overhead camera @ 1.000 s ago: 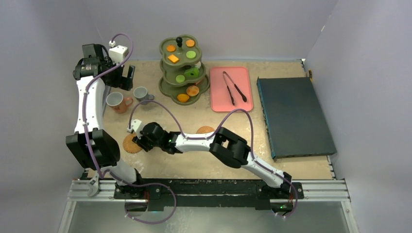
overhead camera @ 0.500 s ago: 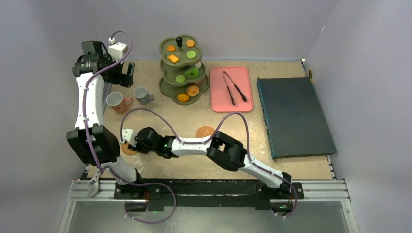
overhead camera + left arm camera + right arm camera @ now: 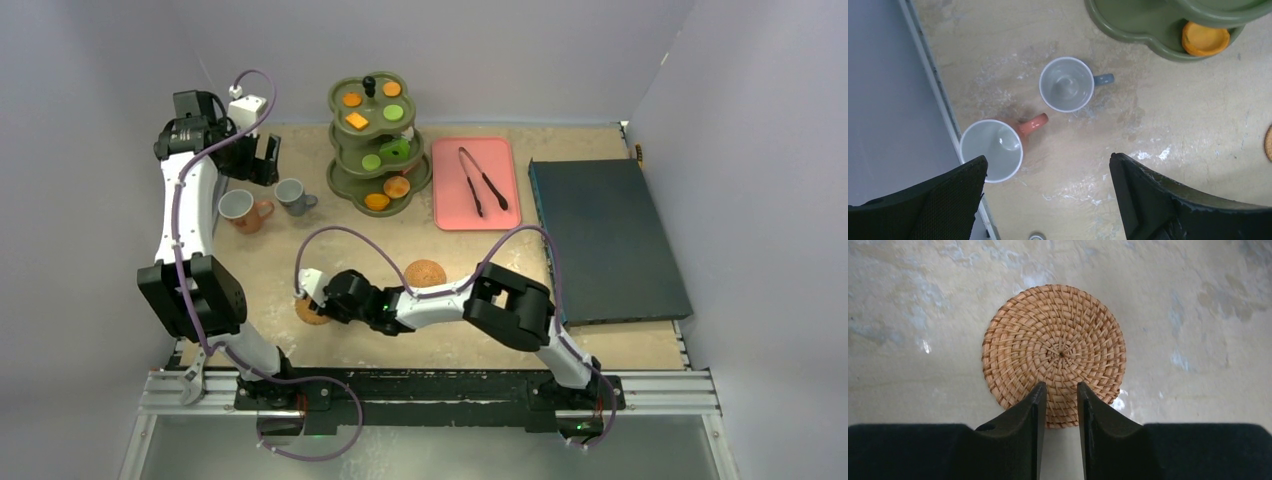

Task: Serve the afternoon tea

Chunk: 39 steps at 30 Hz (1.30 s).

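Observation:
The olive three-tier stand (image 3: pixel 345 178) at the back holds orange and green pastries (image 3: pixel 397 186). Left of it stand a terracotta cup (image 3: pixel 240 208) and a grey-blue cup (image 3: pixel 291 194). My left gripper (image 3: pixel 262 160) hangs wide open above them with nothing between its fingers; in the left wrist view the terracotta cup (image 3: pixel 991 150) sits by the left finger and the grey-blue cup (image 3: pixel 1067 84) farther off. My right gripper (image 3: pixel 1059 390) points down at the near edge of a woven brown coaster (image 3: pixel 1054 347), jaws a narrow gap apart. A second coaster (image 3: pixel 425 272) lies mid-table.
A flat pink tray (image 3: pixel 450 190) carrying black tongs (image 3: pixel 482 180) lies right of the stand. A large dark slab (image 3: pixel 605 240) fills the right side. The table's left rim (image 3: pixel 928 75) runs close beside the terracotta cup.
My right gripper swung left, then back right and nearer, and the coaster under it shifted right with it. Its jaws have narrowed. The left gripper has hardly moved.

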{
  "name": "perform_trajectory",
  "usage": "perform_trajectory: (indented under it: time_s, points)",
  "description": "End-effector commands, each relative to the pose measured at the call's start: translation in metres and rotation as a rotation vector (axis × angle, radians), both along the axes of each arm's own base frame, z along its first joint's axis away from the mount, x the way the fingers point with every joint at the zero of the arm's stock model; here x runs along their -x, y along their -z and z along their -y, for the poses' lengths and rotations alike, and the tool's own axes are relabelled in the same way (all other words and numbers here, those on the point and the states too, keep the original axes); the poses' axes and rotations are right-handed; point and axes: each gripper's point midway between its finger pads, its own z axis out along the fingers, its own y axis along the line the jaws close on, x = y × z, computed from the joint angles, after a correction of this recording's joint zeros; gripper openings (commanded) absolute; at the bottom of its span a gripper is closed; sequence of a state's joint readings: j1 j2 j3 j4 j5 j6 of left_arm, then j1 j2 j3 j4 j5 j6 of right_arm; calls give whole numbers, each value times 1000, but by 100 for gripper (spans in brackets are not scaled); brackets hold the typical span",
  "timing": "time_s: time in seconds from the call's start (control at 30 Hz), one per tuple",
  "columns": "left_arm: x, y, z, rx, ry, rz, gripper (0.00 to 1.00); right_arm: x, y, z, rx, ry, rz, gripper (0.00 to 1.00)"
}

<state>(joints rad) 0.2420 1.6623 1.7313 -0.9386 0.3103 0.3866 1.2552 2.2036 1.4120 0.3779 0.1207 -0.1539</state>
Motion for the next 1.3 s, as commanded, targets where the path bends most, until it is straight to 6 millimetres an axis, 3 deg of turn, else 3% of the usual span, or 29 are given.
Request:
perform_trajectory:
  time_s: [0.0,0.2,0.3,0.5,0.6,0.7,0.87,1.07,1.27]
  points:
    - [3,8,3,5,37,5,91,-2,24,45,90,93,-33,32]
    - [-7,29,1,9,48,-11,87,-9,-1,61,29,144,-34,31]
    - [-23,43,0,11,63,-28,81,-11,-31,54,-49,141,-36,32]
    - [-55,68,6,7,116,-69,68,-7,-112,33,-240,96,-59,35]
    - [-67,81,13,-22,147,-92,60,-9,-145,39,-326,105,-96,36]
    - [-78,92,16,-40,159,-99,54,-14,-161,57,-373,119,-119,36]
    - [-89,110,14,-59,153,-122,44,-23,-170,89,-398,166,-140,36]
    - [-86,126,10,-90,147,-147,34,-26,-159,121,-374,235,-156,36]
    - [-81,138,13,-73,164,-176,4,-30,-152,138,-367,277,-168,35]
